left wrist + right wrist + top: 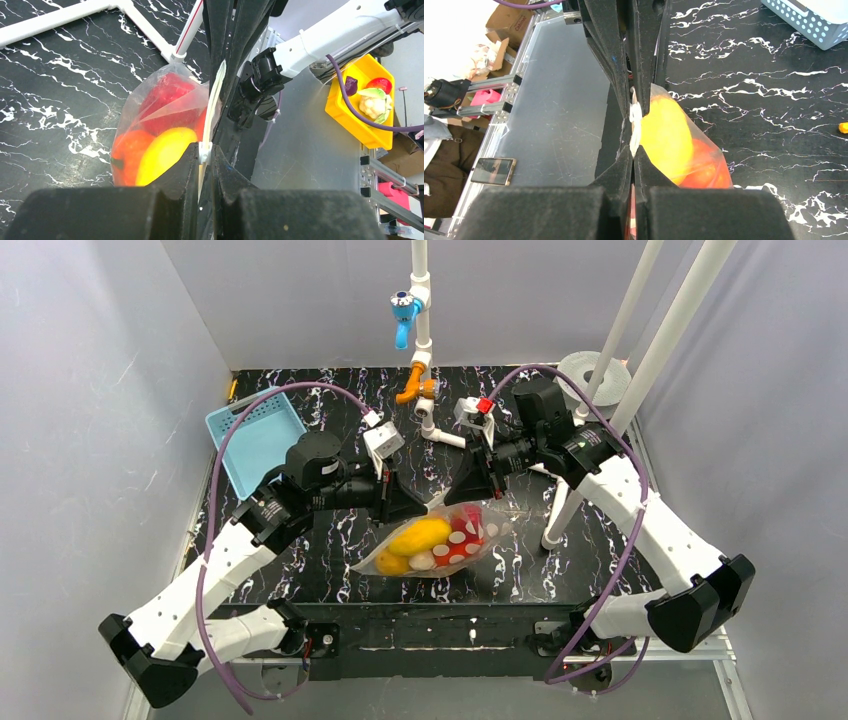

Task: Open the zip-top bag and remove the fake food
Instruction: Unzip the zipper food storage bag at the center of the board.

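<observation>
The zip-top bag (432, 545) is a clear pouch, held up off the black marble table (300, 570) at its top edge. Inside it is fake food: a yellow oblong piece (420, 536), red-orange pieces (462, 530) and an orange one (127, 152). My left gripper (418, 510) is shut on the bag's top strip at a white slider (204, 151). My right gripper (462, 490) faces it and is shut on the same top edge (634, 131). In the right wrist view the yellow piece (666, 135) bulges right of my fingers (651, 172).
A light blue perforated basket (255, 435) stands at the back left and shows in the right wrist view (809, 20). White pipework with an orange valve (415, 390) and blue tap (403, 315) stands at the back. A white pipe leg (560, 510) stands right of the bag.
</observation>
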{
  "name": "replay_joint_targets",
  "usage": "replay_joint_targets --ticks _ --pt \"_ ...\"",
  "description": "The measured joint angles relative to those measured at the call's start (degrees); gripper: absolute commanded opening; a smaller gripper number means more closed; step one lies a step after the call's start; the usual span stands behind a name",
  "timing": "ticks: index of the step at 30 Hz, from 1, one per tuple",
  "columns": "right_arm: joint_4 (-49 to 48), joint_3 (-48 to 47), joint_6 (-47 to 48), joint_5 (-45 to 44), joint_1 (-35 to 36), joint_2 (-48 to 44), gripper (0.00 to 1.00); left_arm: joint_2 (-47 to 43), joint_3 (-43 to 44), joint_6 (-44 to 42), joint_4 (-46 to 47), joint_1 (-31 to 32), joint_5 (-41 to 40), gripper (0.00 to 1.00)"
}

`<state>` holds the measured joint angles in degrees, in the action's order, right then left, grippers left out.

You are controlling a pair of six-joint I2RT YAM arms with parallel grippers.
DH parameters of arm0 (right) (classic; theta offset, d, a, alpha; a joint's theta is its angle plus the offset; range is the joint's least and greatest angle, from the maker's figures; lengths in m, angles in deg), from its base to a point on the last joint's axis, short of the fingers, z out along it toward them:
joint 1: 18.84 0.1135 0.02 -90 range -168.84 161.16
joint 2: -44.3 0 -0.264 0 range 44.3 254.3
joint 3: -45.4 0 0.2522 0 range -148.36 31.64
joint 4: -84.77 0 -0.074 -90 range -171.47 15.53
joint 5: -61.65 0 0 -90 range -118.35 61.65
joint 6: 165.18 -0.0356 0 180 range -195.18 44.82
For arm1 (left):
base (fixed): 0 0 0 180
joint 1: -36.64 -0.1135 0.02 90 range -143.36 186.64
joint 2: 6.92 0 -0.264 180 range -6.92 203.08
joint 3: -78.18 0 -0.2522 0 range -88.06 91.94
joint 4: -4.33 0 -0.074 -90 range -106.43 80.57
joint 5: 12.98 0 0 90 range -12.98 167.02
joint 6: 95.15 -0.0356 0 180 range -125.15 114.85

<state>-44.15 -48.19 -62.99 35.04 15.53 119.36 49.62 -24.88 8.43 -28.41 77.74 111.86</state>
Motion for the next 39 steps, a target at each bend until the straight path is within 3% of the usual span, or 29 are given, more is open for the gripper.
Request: replay_joint_targets --ticks 39 --pt "0.2 0.0 0.0 -0.2 -0.4 -0.3 0.01 -9.8 -3.4 -15.1 -15.4 0.0 -8.7 0.0"
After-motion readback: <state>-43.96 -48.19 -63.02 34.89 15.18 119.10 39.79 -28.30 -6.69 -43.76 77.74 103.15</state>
